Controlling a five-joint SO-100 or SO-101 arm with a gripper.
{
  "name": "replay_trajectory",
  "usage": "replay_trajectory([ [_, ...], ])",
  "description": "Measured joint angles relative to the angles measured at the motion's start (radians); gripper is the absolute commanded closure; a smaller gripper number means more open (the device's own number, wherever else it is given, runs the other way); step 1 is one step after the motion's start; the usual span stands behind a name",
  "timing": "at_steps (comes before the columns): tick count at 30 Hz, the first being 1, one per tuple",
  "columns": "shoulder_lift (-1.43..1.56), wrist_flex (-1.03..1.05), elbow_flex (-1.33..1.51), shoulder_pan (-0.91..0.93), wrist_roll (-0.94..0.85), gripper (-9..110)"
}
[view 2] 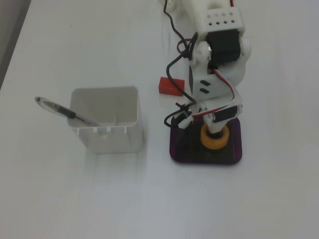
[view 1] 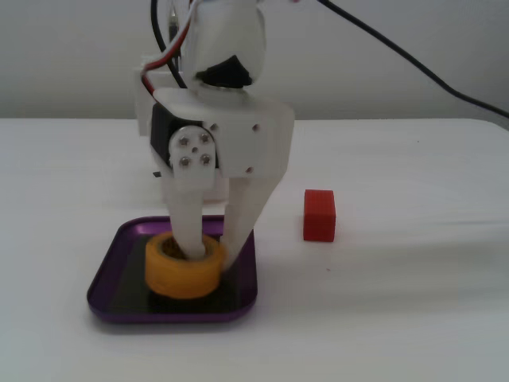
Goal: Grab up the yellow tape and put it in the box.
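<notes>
yellow tape (view 1: pixel 184 267) in tray (view 1: pixel 111 274), white table (view 1: pixel 413 302)

The arm (view 1: pixel 223 127) is built of glossy white plastic shells with black servo blocks set into them, one servo horn showing four small silver screws. Its gripper (view 1: pixel 208 253) has two long, tapering white fingers. Red, white and black wires run along the upper links, a thicker black cable trails away, and a grid of small holes dots one white housing (view 2: pixel 219 20).
</notes>
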Motion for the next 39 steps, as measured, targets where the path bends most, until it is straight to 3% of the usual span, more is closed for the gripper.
replay_trajectory([
  [6,0.000,0.034,0.000,-0.058,0.000,100],
  [12,0.000,0.067,-0.037,-0.063,0.000,89],
  [17,0.034,0.138,-0.149,-0.064,0.000,88],
  [28,0.351,0.396,-0.440,-0.017,0.020,88],
  [39,1.020,0.403,0.026,0.006,0.259,88],
])
